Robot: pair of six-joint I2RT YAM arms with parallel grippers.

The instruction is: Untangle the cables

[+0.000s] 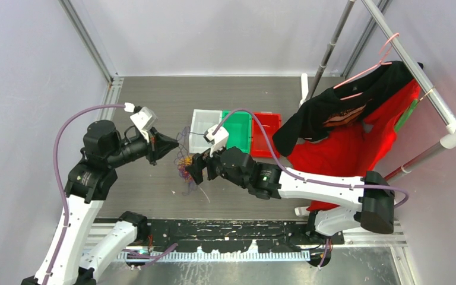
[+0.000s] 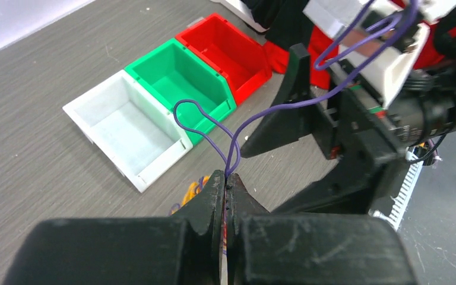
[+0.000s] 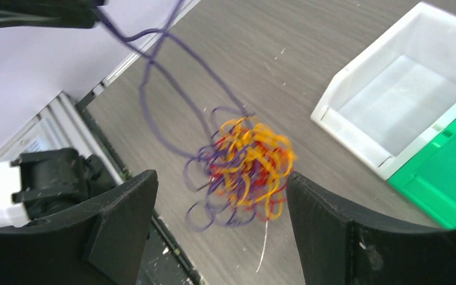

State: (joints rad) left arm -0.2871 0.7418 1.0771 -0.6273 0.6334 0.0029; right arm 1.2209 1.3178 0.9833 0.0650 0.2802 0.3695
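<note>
The cables are a fist-sized tangle (image 1: pixel 185 167) of purple, orange-yellow and red strands left of the bins. My left gripper (image 2: pixel 228 180) is shut on a purple strand (image 2: pixel 205 122) that loops up out of its tips; it sits above and left of the tangle (image 1: pixel 174 146). In the right wrist view the tangle (image 3: pixel 246 166) is blurred, with purple strands running up to the left fingers at the top left. My right gripper (image 3: pixel 221 178) is open, one finger on each side of the tangle, not touching it. It shows just right of the tangle in the top view (image 1: pixel 195 169).
Three open bins stand in a row behind the tangle: white (image 1: pixel 205 129), green (image 1: pixel 237 130), red (image 1: pixel 266 134). A black shirt (image 1: pixel 332 110) and a red shirt (image 1: pixel 356 151) hang from a rack at the right. A black rail (image 1: pixel 231 237) lines the near edge.
</note>
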